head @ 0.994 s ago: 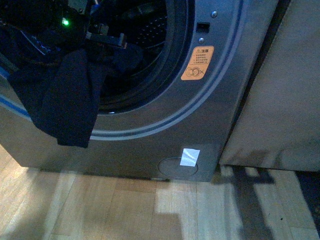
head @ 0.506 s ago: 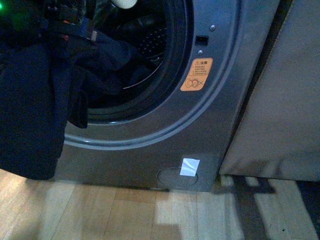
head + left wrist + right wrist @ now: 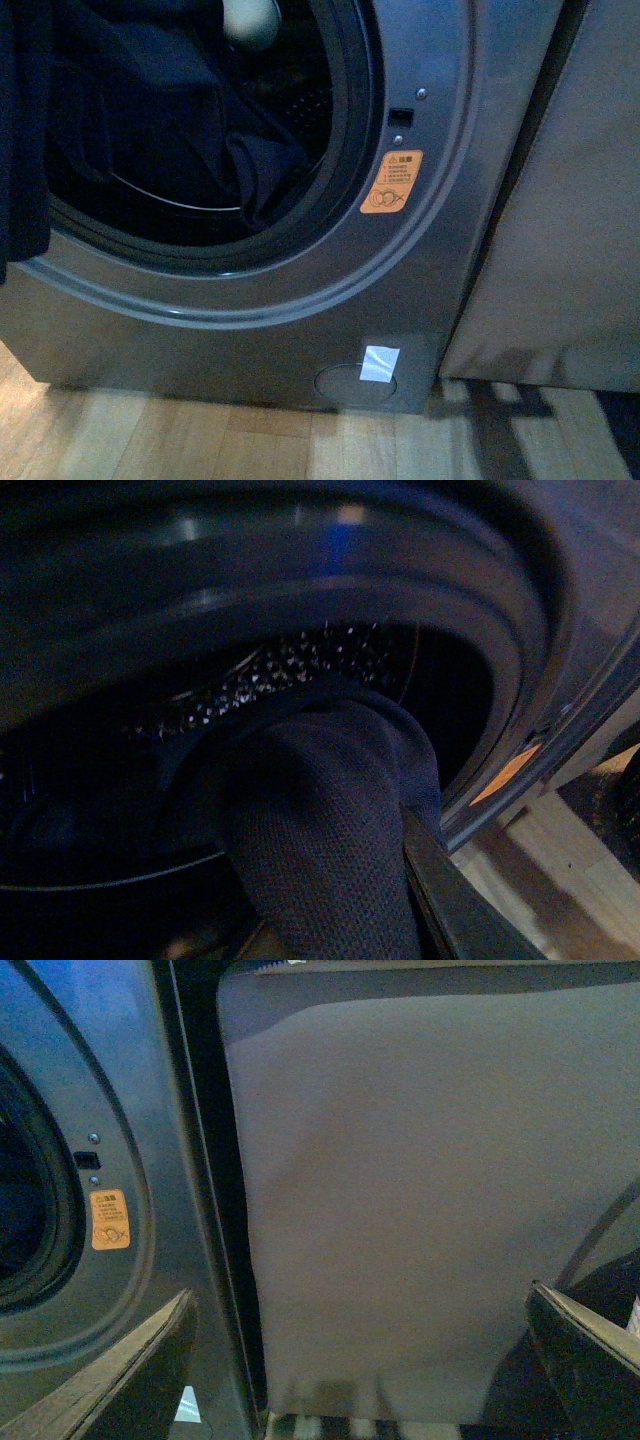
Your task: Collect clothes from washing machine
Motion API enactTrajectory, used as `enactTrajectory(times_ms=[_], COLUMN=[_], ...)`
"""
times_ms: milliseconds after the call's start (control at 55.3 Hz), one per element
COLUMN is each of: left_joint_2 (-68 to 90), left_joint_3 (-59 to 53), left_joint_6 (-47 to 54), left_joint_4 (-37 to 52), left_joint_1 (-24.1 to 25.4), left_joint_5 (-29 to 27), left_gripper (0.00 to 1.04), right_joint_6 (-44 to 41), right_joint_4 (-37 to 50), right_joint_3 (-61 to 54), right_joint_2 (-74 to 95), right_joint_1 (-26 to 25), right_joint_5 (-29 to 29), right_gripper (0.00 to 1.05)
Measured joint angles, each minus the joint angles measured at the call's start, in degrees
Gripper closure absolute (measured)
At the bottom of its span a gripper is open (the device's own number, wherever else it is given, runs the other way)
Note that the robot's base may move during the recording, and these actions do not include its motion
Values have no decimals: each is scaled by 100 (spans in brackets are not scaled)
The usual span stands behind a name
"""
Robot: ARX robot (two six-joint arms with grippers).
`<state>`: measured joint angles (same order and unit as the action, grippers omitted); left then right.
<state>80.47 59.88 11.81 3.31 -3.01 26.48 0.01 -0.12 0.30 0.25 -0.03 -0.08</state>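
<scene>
**Left wrist view: one garment in the grip, more in the drum**

The left gripper point(image 3: 330, 910) looks pinched onto a bunch of dark navy clothes point(image 3: 320, 820). The cloth fills the lower middle of the frame and sits between the two fingers point(image 3: 455, 915), which both show at the bottom edge.

In the front view, dark fabric hangs down the far left edge of the frame, outside the washing machine point(image 3: 300, 300). More clothes point(image 3: 235, 150) lie heaped in the drum point(image 3: 305, 105), upper left of centre.

By my reading, the job is partly done: one piece is coming out, and the rest is yet to be fetched.

In the right wrist view, the right gripper point(image 3: 360, 1300) is spread wide and empty. It faces a grey cover point(image 3: 430, 1190) well away from the clothes, with the orange sticker point(image 3: 110, 1219) at the left.
</scene>
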Motion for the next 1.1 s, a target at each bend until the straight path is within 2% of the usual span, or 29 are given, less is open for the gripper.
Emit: enactTrajectory(times_ms=[325, 796, 1103], left_joint_2=[-807, 68, 997], left_joint_3=[765, 3434, 5552], left_joint_6=[7, -79, -476], left_joint_4=[-603, -1360, -1788], left_joint_1=[-212, -1331, -2361], left_joint_5=[337, -31, -356], left_gripper=[97, 97, 97], right_joint_6=[-2, 0, 0], right_joint_4=[0, 0, 0], right_joint_3=[0, 0, 0], right_joint_2=[0, 0, 0], right_joint_1=[0, 0, 0], right_joint_5=[0, 0, 0], right_gripper=[7, 7, 7])
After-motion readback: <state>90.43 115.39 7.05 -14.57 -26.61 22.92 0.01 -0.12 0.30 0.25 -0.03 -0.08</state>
